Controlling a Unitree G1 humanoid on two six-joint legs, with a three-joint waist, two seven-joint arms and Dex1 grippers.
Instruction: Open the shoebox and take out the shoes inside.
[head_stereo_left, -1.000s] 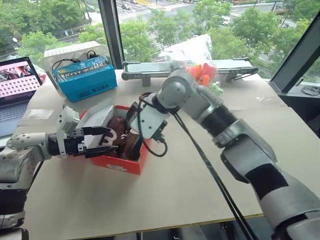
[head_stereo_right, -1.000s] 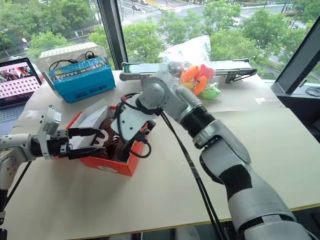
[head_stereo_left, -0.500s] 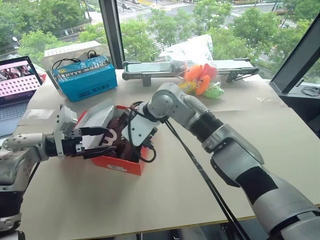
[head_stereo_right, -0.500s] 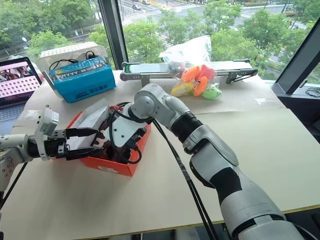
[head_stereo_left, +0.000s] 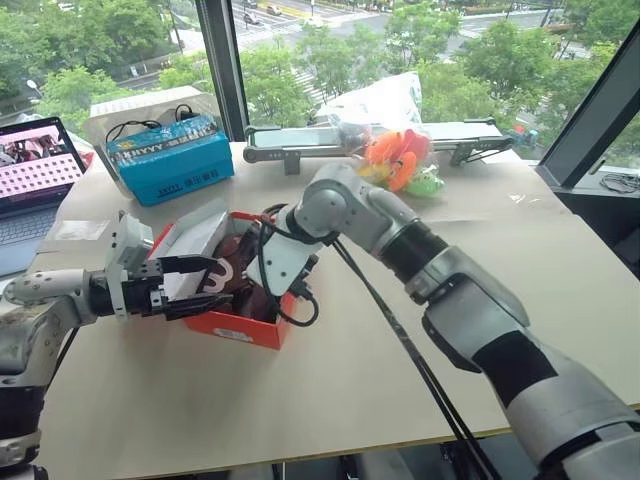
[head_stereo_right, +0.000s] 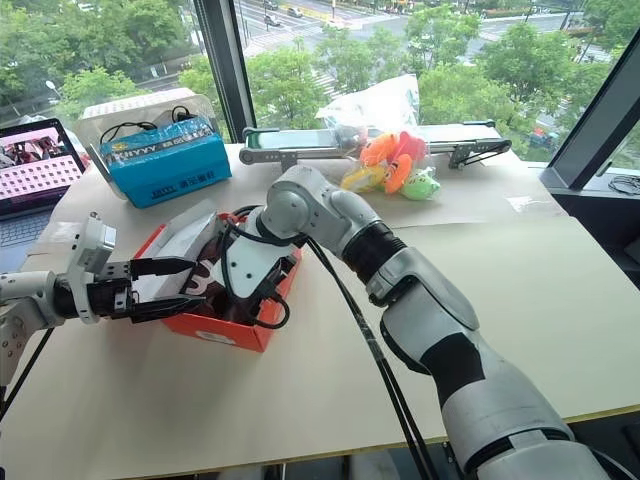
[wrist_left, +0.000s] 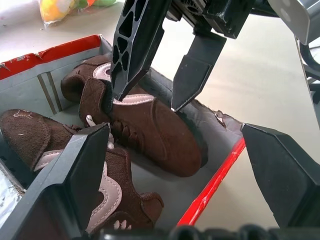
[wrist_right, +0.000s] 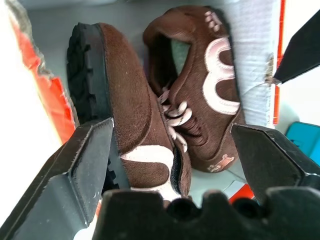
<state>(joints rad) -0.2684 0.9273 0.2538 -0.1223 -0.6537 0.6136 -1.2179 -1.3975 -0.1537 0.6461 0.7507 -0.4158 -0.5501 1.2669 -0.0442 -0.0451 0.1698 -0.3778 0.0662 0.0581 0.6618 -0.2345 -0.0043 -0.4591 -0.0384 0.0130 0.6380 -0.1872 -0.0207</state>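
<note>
The shoebox lies open with both shoes inside, the right gripper spread above one, the left gripper unclenched at its near-left edge

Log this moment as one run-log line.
shoebox: open | shoes: both inside | right hand: open, over one shoe, no grip | left hand: open, at box edge

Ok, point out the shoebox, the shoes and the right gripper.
shoebox (head_stereo_left: 238, 331): left eye view, red front wall.
shoes (wrist_left: 150, 127): left wrist view, suede side of the farther shoe.
right gripper (wrist_left: 150, 99): left wrist view, between its fingertips.
</note>
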